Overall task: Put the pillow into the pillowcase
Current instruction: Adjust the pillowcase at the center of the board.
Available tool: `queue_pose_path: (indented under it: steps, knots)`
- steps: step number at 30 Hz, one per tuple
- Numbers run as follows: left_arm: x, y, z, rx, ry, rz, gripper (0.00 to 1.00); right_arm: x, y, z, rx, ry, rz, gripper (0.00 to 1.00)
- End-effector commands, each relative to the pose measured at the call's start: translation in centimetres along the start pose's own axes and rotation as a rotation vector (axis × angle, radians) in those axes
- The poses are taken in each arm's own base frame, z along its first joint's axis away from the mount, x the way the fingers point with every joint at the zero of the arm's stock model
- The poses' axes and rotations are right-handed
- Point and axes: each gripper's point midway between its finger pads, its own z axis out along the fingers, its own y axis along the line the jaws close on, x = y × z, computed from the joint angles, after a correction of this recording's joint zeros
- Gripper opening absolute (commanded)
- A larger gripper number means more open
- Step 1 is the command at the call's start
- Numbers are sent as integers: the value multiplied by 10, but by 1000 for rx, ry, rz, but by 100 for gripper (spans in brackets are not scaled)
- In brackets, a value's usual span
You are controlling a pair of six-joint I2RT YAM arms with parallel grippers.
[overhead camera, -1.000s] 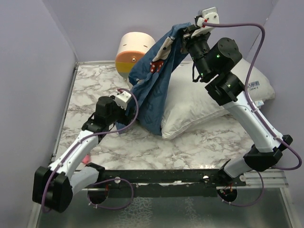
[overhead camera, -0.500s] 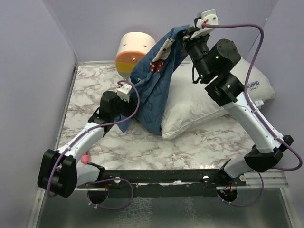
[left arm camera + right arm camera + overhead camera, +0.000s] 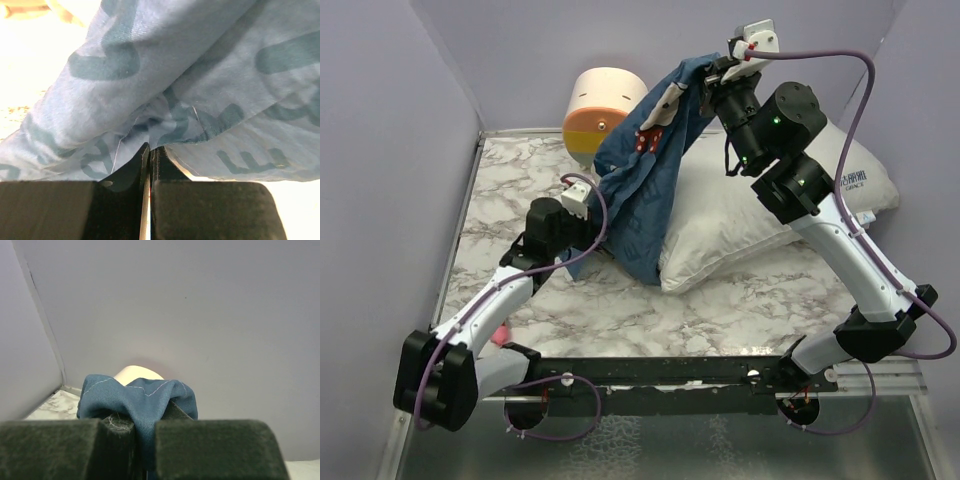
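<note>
The blue pillowcase [image 3: 645, 185] hangs from my right gripper [image 3: 712, 72], which holds it high at the back. Its lower part drapes over the left end of the white pillow [image 3: 760, 205] and down to the table. In the right wrist view, my right gripper [image 3: 147, 415] is shut on a bunched fold of the pillowcase [image 3: 140, 395]. My left gripper [image 3: 588, 232] is at the cloth's lower left edge. In the left wrist view, the left gripper [image 3: 150, 147] is shut, with the printed pillowcase [image 3: 200, 65] puckered at its tips.
A cream-and-orange cylinder [image 3: 600, 105] stands at the back left, just behind the hanging cloth. The marble tabletop [image 3: 520, 180] is bounded by purple walls on the left, back and right. The pillow's labelled end [image 3: 852, 180] lies near the right wall.
My left gripper moved forward to the pillowcase's lower edge and closed from open onto the cloth. The right arm and the hanging cloth stayed put.
</note>
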Motion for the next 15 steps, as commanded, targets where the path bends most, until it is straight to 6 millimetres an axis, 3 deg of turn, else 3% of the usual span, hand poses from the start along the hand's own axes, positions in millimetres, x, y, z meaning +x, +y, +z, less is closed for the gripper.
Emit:
queue_pose_path:
  steps: [1,6,11,15]
  knots:
    - [-46,-2,-32,-32,-116,33,0,-21,-2,-9,-40,-49,2,1]
    - [-104,12,-81,-193,-249,93,0,-36,26,-10,-205,-75,-8,1]
    - [-200,29,-153,-423,-467,184,0,-61,58,-8,-392,-100,12,1]
    - [-283,28,-236,-573,-735,210,0,-100,61,-16,-440,-213,56,1]
